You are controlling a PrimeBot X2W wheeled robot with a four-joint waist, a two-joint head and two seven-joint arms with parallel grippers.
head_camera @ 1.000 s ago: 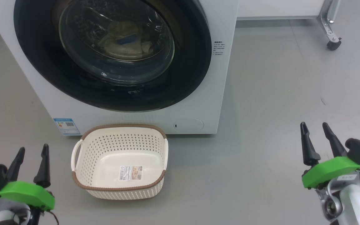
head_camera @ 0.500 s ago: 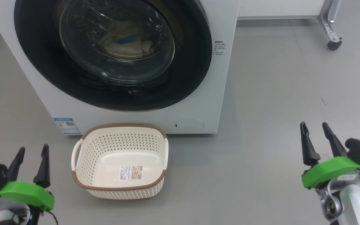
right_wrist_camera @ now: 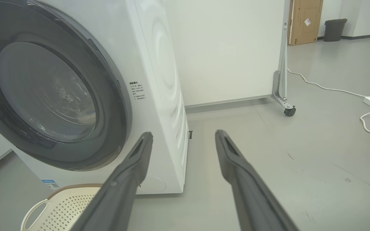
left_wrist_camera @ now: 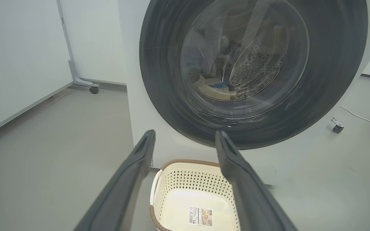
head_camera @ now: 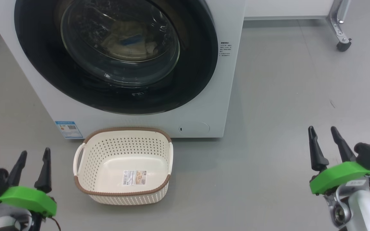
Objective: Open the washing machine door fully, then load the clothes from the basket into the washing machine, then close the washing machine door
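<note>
Door (head_camera: 43, 67) shut on the washer (head_camera: 225, 96). Clothes (head_camera: 130, 40) lie inside, visible through the door glass. Basket (head_camera: 127, 199) stands on the floor just in front of the washer. Left gripper (head_camera: 35, 151) near the basket's left, right gripper (head_camera: 321, 128) well to its right; both released, grasping nothing.

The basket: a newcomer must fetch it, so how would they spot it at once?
Find the big white washing machine with its round black-rimmed door. On the grey floor just in front of it, below the door, stands the basket. Unlike the smooth white machine, it is cream and perforated, with a brown rim band, white side handles and a label inside.
</note>
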